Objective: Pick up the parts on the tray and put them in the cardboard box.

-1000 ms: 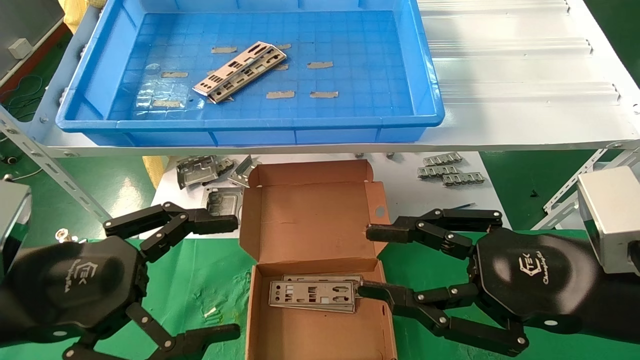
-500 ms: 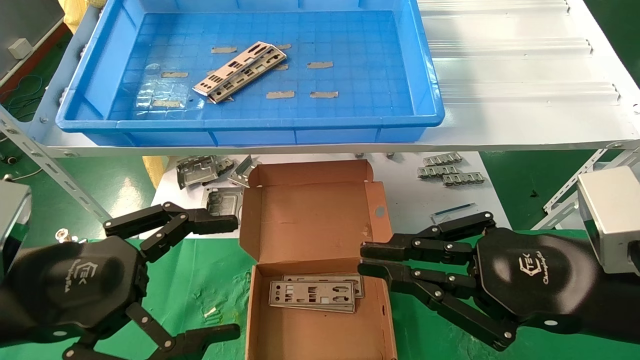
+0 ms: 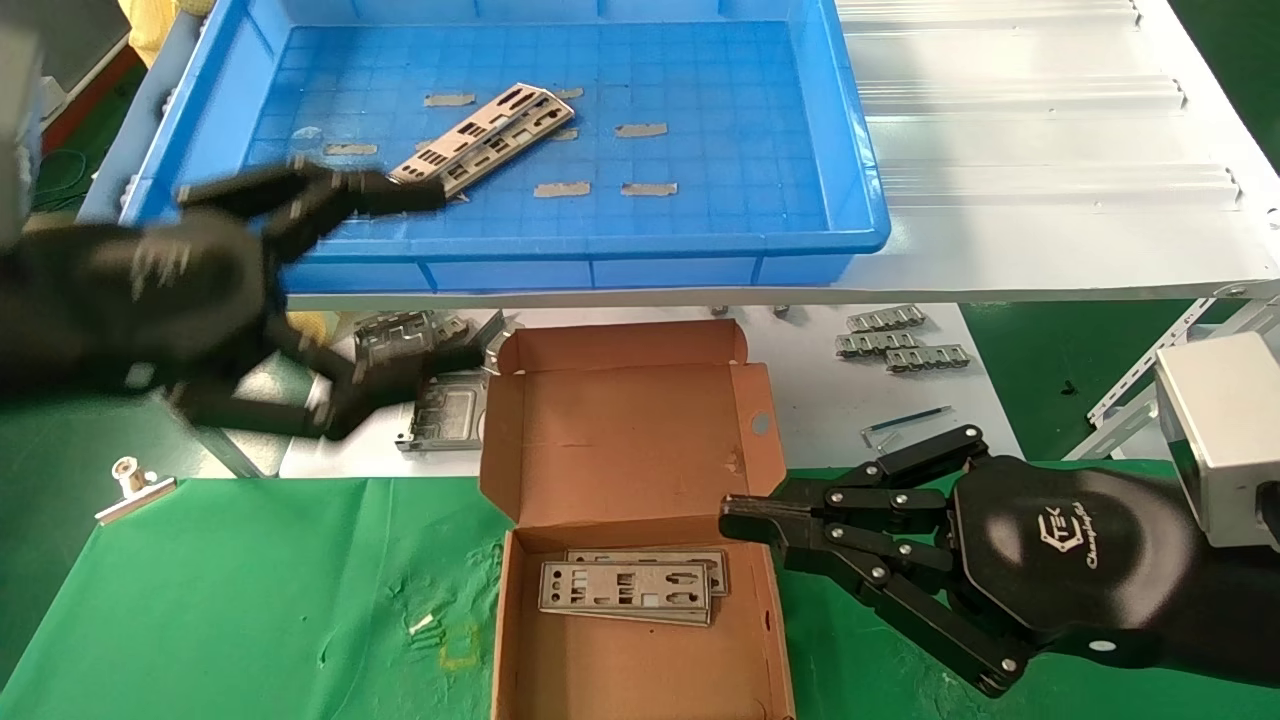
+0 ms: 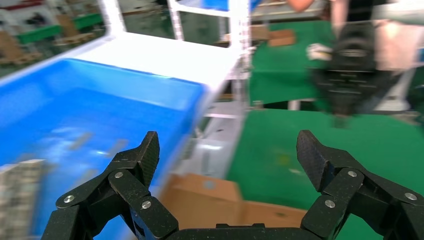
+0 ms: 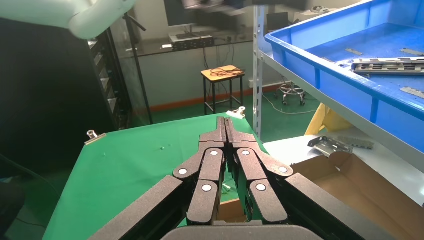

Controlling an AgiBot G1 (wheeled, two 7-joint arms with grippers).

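Note:
Two silvery punched parts [image 3: 480, 140] lie stacked aslant on the floor of the blue tray [image 3: 600, 268]. Two more parts [image 3: 625, 588] lie flat in the open cardboard box [image 3: 620, 430] below the shelf. My left gripper [image 3: 455, 275] is open and empty at the tray's front rim, its upper finger near the plates' near end. In the left wrist view the left gripper [image 4: 230, 150] spans the tray [image 4: 100, 110] and the box [image 4: 210, 200]. My right gripper [image 3: 735, 515] is shut and empty beside the box's right wall. The right wrist view shows the right gripper [image 5: 225, 120] shut, with the tray's parts [image 5: 387, 65] far off.
Bent grey brackets [image 3: 430, 345] lie on the white lower board left of the box lid, ribbed strips [image 3: 900, 340] to its right. A binder clip [image 3: 135, 490] rests on the green cloth. The tray stands on a white shelf [image 3: 1050, 150] with angled metal struts.
My left gripper rose from beside the box up and forward to the tray's front rim, still open. My right gripper shut and stayed in place.

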